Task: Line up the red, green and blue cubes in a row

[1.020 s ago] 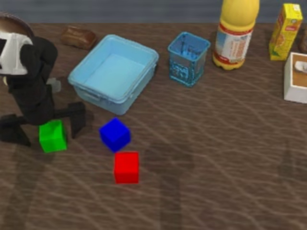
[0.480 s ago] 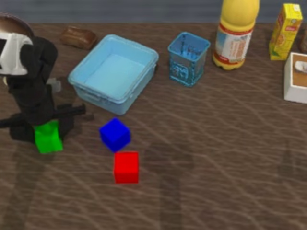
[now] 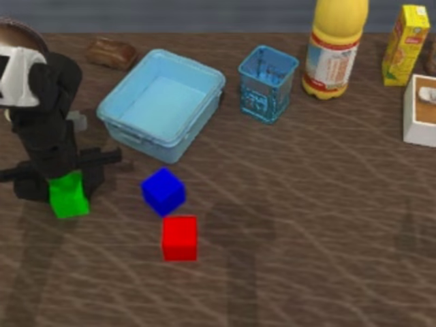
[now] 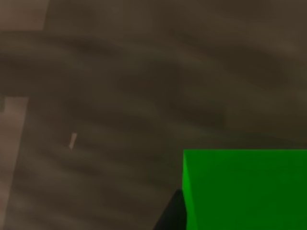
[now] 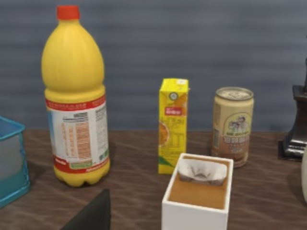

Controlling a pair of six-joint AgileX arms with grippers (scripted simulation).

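green cube (image 3: 69,194), count one, lower left of frame, clamped in left gripper (image 3: 63,182) jaws on the counter (image 3: 306,225). step judged: grasp made; next calls for lifting and carrying it into line. blue cube (image 3: 163,191), one; red cube (image 3: 180,237), one, both centre-left, nearly touching. right gripper unseen.

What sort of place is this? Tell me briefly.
Likely a rendered tabletop test scene, not a real room: a wood-grain table strewn with groceries such as a yellow bottle and juice carton, plus plain cubes, the green cube gripped by the left gripper.
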